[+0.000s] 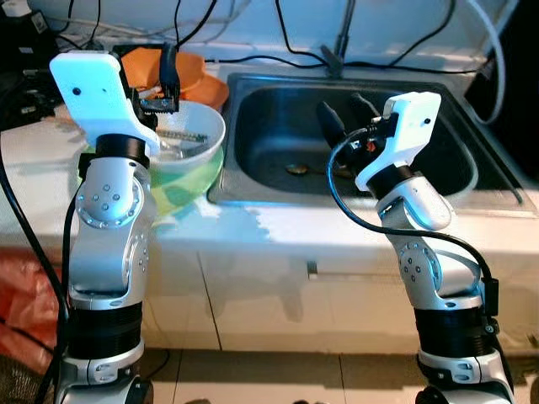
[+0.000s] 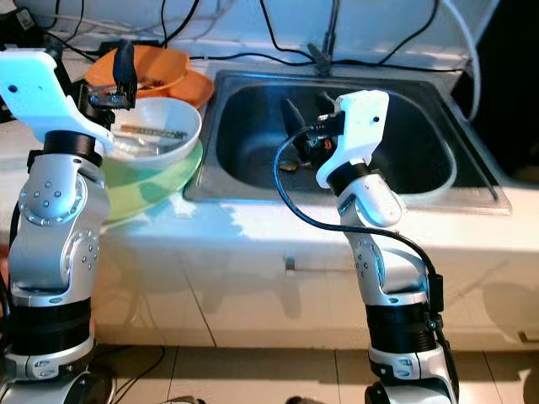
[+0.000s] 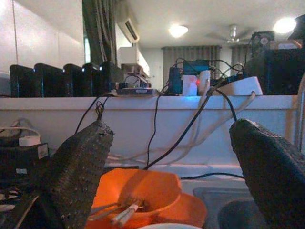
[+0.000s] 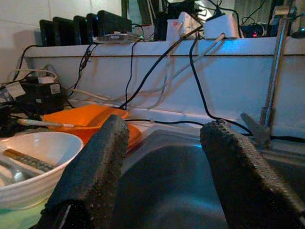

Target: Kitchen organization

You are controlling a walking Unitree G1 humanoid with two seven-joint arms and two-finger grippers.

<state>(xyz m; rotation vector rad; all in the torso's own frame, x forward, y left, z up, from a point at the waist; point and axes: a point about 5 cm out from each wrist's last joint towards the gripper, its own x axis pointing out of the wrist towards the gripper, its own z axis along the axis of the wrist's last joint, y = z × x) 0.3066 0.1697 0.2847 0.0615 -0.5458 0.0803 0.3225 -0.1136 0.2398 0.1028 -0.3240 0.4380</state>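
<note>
Now left gripper [image 3: 167, 157] hovers over white bowl [image 1: 198, 135] of utensils left of sink [image 1: 278, 143], fingers spread, empty. Right gripper [image 4: 162, 162] above sink basin, also spread, holding nothing. Orange bowl [image 2: 164, 71] behind.

Small item on sink [image 1: 438, 109] floor [image 1: 296, 169] too small to identify, white bowl [image 1: 195, 126] partly behind left arm

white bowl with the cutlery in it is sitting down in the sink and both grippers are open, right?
Not quite. The white bowl holding the cutlery sits on the counter left of the sink, not in it, as the left eye view shows. The rest holds: the left gripper and right gripper are both open.
</note>
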